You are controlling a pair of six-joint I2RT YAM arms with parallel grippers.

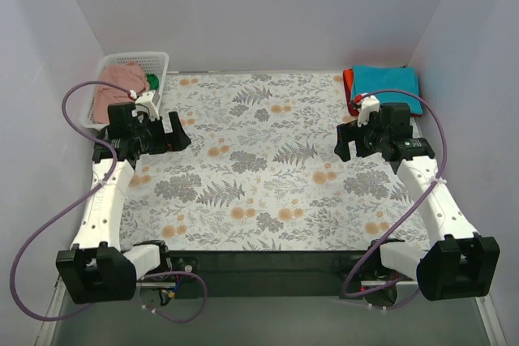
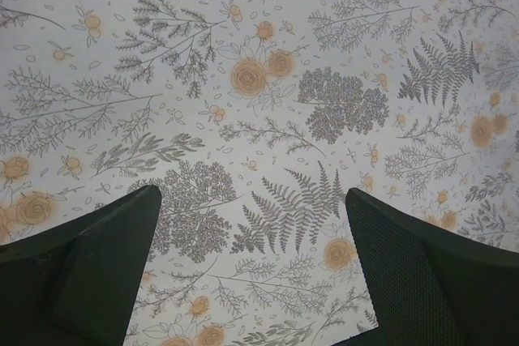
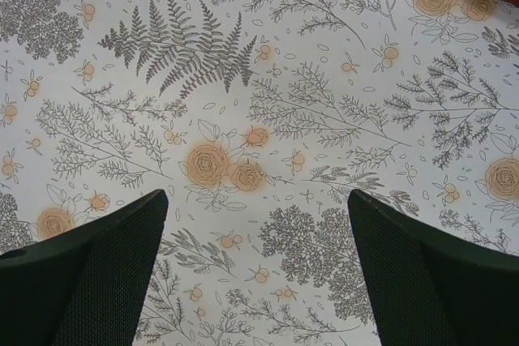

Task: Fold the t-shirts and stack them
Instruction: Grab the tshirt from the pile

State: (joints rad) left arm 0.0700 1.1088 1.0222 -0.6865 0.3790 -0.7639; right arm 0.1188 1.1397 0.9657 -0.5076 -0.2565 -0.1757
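Two tees stacked, two remain.
Teal tee [image 1: 391, 85] tops red-orange tee [image 1: 349, 84]; pink tee [image 1: 116, 87], green tee [image 1: 152, 82] in basket [image 1: 134, 57]; my left gripper [image 2: 251, 200] and right gripper [image 3: 258, 200] gape empty.

table cloth [image 1: 268, 160]: white, grey ferns, orange roses | basket [image 1: 156, 59]: white mesh | pink t-shirt [image 1: 117, 87] | green t-shirt [image 1: 152, 82] | teal t-shirt [image 1: 388, 85] | red-orange t-shirt [image 1: 349, 85]

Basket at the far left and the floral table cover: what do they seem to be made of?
Basket: probably white plastic with a matte finish, judging by its stiff rim and open mesh walls. Table cover: likely thin printed cloth, matte, since it lies flat without glare and shows faint ripples. The weave is not discernible.
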